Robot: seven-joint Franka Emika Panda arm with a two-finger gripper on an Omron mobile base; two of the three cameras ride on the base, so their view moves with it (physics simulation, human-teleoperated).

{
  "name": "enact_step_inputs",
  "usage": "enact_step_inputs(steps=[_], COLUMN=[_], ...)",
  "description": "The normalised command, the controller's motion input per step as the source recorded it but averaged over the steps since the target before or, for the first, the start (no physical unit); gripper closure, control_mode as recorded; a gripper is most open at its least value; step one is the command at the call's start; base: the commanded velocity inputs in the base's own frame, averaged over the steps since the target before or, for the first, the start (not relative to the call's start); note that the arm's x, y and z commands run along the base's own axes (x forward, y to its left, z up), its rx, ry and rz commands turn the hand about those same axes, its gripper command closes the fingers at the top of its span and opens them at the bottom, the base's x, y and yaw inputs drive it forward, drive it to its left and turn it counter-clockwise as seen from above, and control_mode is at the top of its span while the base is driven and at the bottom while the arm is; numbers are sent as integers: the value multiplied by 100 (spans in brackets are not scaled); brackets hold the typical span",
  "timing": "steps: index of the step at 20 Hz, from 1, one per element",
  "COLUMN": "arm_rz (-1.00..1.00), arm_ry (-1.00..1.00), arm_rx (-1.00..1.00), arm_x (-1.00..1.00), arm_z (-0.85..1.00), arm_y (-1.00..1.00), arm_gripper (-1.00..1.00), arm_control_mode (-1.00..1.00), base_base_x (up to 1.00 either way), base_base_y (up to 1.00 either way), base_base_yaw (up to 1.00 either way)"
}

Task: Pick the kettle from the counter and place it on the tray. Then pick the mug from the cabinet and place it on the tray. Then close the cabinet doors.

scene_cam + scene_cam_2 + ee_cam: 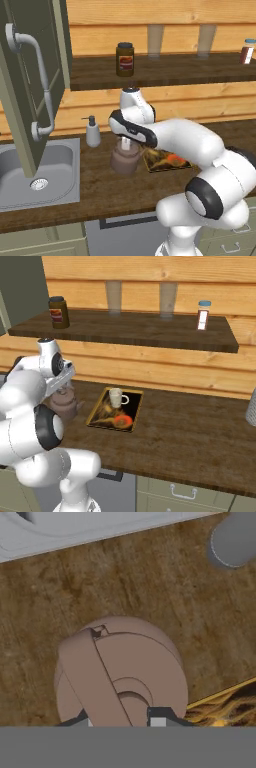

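The brown kettle (125,161) (62,404) (135,667) stands on the dark wood counter (100,190), just left of the tray (167,169) (97,407). My gripper (126,145) (120,721) hangs straight over the kettle, its two fingertips open on either side of the arched handle. The kettle rests on the counter. A cream mug (117,398) sits upright on the tray's far end. One cabinet door (25,105) with a pale bar handle (44,85) stands open at the left.
A steel sink (20,172) lies left of the kettle, a white soap dispenser (92,132) behind it. On the wall shelf (140,331) above stand a dark jar (125,59) and a spice bottle (202,315).
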Motion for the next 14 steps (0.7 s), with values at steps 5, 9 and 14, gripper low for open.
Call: enact_step_inputs(steps=[5,9,14], arm_rz=[-1,0,0], arm_ry=[-4,-5,-6], arm_rx=[0,0,0], arm_x=[-60,-61,-46], arm_z=[21,26,33], arm_y=[-22,-21,-34], arm_gripper=[100,100,100], arm_control_mode=[-100,-100,-100], base_base_x=[0,0,0], base_base_y=[0,0,0], base_base_yaw=[0,0,0])
